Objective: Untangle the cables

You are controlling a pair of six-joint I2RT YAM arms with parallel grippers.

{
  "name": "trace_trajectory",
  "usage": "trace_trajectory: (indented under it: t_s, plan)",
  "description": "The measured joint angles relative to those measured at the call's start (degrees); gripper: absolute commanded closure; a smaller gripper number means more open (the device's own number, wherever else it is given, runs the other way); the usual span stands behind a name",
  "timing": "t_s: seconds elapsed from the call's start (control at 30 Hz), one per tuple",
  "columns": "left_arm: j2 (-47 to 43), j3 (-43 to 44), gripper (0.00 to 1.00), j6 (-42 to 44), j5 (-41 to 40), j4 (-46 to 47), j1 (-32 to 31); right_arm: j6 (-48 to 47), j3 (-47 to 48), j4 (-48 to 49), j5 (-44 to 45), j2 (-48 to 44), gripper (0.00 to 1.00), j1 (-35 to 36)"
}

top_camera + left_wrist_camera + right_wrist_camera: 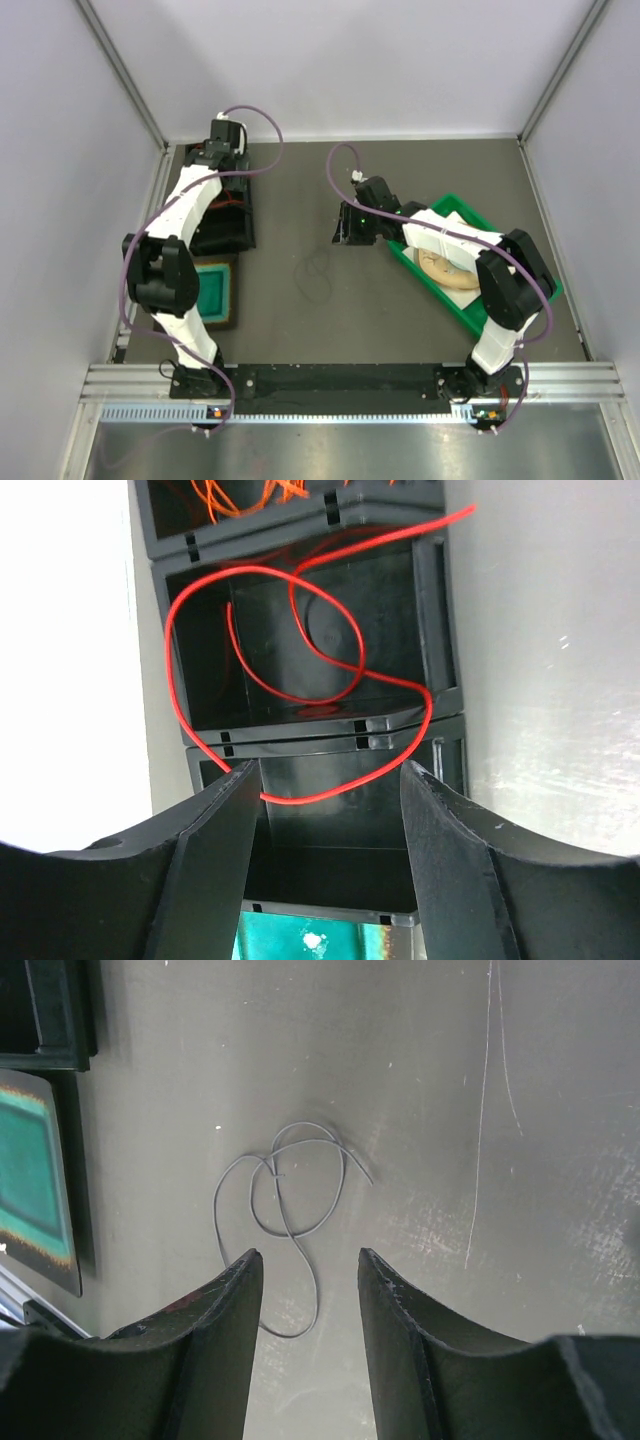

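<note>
A red cable (430,715) lies in a loose loop across two compartments of a black divided bin (440,600); one end trails out over the bin's right wall. A bundle of orange cables (250,495) sits in the farthest compartment. My left gripper (330,775) hangs open above the bin, with the red loop's lowest bend between its fingertips, touching neither. A thin dark cable (275,1167), loosely knotted, lies on the grey table; it also shows in the top view (318,272). My right gripper (310,1255) is open and empty just above it.
A teal tray (213,290) sits at the near end of the black bin (238,228). A green tray (455,203) with white sheets and a tan object stands at right, under the right arm. Purple hoses run along both arms.
</note>
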Motion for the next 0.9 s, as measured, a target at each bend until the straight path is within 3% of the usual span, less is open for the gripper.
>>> trace_trajectory:
  t_s: [0.33, 0.7, 0.9]
  plan:
    - [7.1, 1.7, 0.37, 0.2, -1.0, -4.8, -0.1, 0.0, 0.0, 0.0, 0.0, 0.0, 0.57, 0.0]
    - [9.5, 4.7, 0.54, -0.9, -4.6, -7.0, -0.2, 0.0, 0.0, 0.0, 0.0, 0.0, 0.57, 0.0]
    - [10.3, 5.5, 0.56, -1.0, -6.0, -7.6, -0.2, 0.0, 0.0, 0.0, 0.0, 0.0, 0.57, 0.0]
